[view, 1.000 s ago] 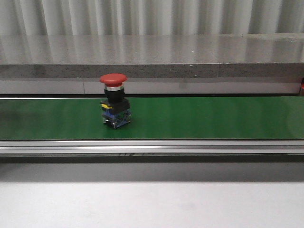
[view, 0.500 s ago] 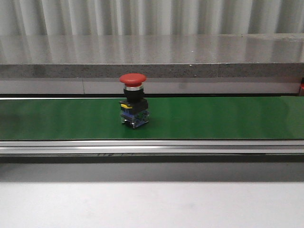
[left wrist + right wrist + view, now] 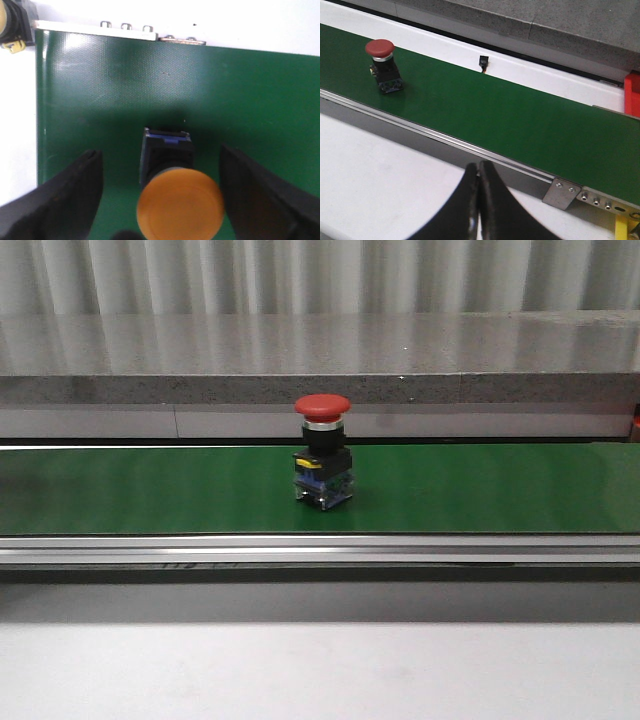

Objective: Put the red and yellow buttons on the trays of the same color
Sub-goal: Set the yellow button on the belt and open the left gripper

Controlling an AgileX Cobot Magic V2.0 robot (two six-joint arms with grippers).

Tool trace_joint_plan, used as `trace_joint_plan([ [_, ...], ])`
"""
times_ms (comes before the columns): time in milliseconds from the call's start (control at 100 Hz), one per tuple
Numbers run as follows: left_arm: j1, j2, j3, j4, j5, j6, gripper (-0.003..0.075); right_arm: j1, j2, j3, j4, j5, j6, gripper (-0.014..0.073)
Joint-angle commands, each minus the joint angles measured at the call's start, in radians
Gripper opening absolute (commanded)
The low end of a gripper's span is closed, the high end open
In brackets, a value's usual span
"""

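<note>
Red button [image 3: 322,453] stands alone mid green belt [image 3: 480,490], belt open on both sides. Left pincer [image 3: 160,200] fingers straddle yellow button [image 3: 179,202], gaps each side. Right pincer [image 3: 479,200] over bare table [image 3: 375,170].

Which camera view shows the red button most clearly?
The front view: the red button stands upright, centered on the green belt, seen fully from the side. The right wrist view shows it smaller and off to one side. The left wrist view shows no red button.
</note>
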Motion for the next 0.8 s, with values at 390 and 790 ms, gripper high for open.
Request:
trace_joint_plan([
  [390,-0.076,-0.222,-0.008,-0.026,-0.218,0.056,0.0471,0.004,0.011,-0.024,0.026,-0.060,-0.011,-0.0067],
  [790,-0.188,-0.479,0.253,-0.026,-0.428,0.056,-0.0020,0.004,0.011,-0.024,0.026,-0.060,-0.011,-0.0067],
])
